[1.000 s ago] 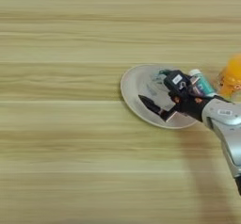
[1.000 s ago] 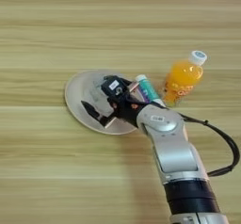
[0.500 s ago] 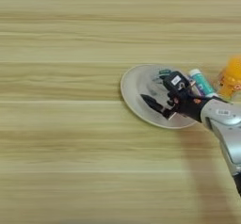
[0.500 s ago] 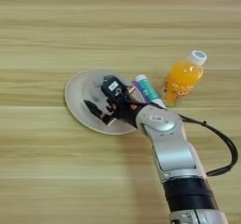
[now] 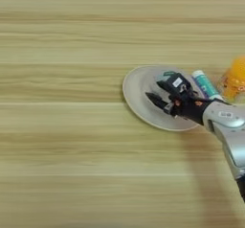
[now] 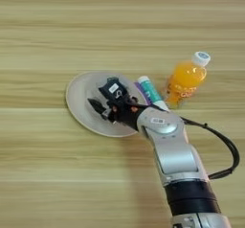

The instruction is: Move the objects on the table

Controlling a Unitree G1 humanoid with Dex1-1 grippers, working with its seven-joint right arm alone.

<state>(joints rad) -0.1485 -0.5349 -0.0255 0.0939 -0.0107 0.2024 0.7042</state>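
Over the white oval plate (image 6: 79, 95), right of the tabletop's (image 5: 57, 40) centre, the right gripper (image 6: 104, 97) is low with fingers drawn in, holding the clear tape roll. Just beside the plate's right rim lies the glue stick (image 6: 149, 90), with the orange-drink bottle (image 6: 184, 81) further right. The step in hand appears to be placing or picking at the plate; the next move calls for lifting clear without nudging the rim.

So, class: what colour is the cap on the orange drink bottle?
White. The bottle's cap shows best in the right eye view; the left eye view cuts it off.

surface (image 6: 57, 174): matt streaked wood grain | plate (image 6: 76, 95): smooth white, slight gloss | bottle (image 6: 184, 81): clear glossy plastic | forearm (image 6: 170, 145): brushed silver metal
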